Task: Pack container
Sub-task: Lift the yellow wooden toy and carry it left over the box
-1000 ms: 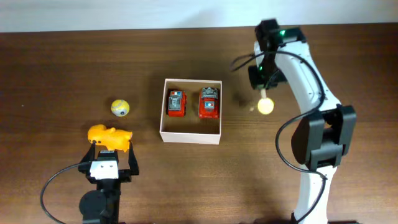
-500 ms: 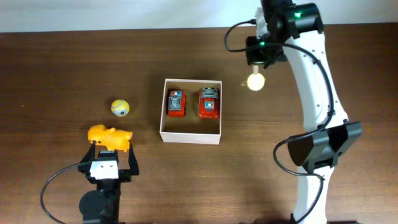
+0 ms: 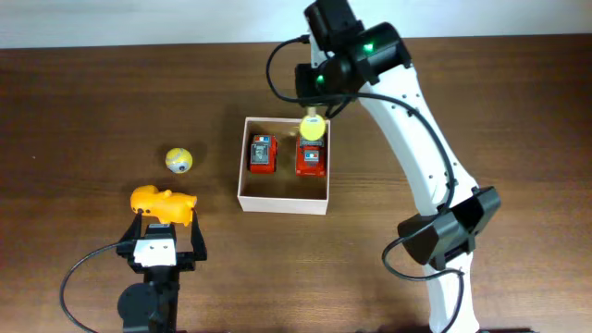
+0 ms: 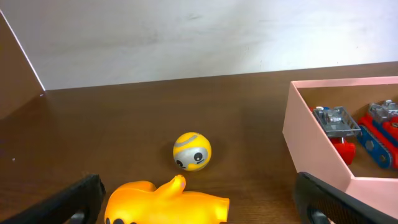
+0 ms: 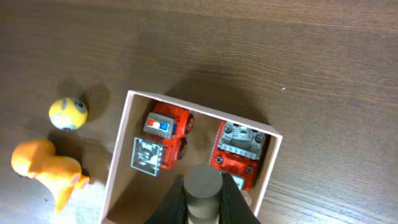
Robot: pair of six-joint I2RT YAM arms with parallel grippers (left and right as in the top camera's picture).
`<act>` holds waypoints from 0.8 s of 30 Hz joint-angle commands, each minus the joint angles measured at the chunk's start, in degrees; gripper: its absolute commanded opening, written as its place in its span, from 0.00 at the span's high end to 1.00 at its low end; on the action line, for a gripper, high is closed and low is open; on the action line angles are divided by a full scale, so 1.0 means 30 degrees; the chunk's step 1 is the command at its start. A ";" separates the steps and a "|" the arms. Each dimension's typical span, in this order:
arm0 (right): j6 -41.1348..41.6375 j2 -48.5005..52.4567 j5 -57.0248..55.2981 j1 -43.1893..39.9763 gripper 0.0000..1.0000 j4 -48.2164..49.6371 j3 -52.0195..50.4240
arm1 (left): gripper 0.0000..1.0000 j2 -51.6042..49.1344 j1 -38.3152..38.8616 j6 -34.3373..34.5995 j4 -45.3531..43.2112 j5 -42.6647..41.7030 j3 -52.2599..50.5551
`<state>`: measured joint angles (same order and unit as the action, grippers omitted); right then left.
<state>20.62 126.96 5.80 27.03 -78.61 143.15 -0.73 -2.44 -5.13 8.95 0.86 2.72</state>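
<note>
- Overhead: container (image 3: 282,191) sits mid-counter (image 3: 481,111) with two red toy cars inside, left car (image 3: 263,154) and right car (image 3: 311,157).
- Right hand (image 3: 314,120) is clamped on a small pale yellow round toy (image 3: 314,131). It hangs over the container's far right corner, above the right car, and looks not yet released.
- Left hand (image 3: 167,228) is spread wide near the front edge, with the orange animal toy (image 3: 165,203) at its fingertips and ungripped. The yellow face ball (image 3: 179,161) lies loose, left of the container.
- Progress, my read: two toys packed, a third about to drop, the orange toy and face ball left to pick.
- Left wrist: low side view. It best shows the ball's face (image 4: 191,151), the container's wall height (image 4: 311,146), and both open fingers with the orange toy (image 4: 168,202) between their tips. Right arm not visible here.
- Right wrist: straight down into the container (image 5: 118,168), both cars seen from above. Closed fingers (image 5: 227,199) pinch a dull round top. The yellow colour doesn't show here, only overhead.
</note>
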 commanded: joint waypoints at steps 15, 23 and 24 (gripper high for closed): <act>0.3315 0.2361 -0.2171 0.2244 0.89 0.2069 0.0211 | 0.01 0.0124 -0.0117 -0.0321 -0.0015 0.0131 -0.0080; 0.3308 0.3490 -0.2178 0.2237 0.89 0.2076 0.0197 | 0.01 0.0124 -0.0117 -0.0321 -0.0015 0.0131 -0.0080; 0.3308 0.3563 -0.2215 0.2237 0.89 0.2084 0.0168 | 0.01 0.0124 -0.0117 -0.0321 -0.0015 0.0131 -0.0080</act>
<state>30.00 136.75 0.34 33.54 -72.71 143.15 -0.73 -2.44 -5.13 8.95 0.86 2.72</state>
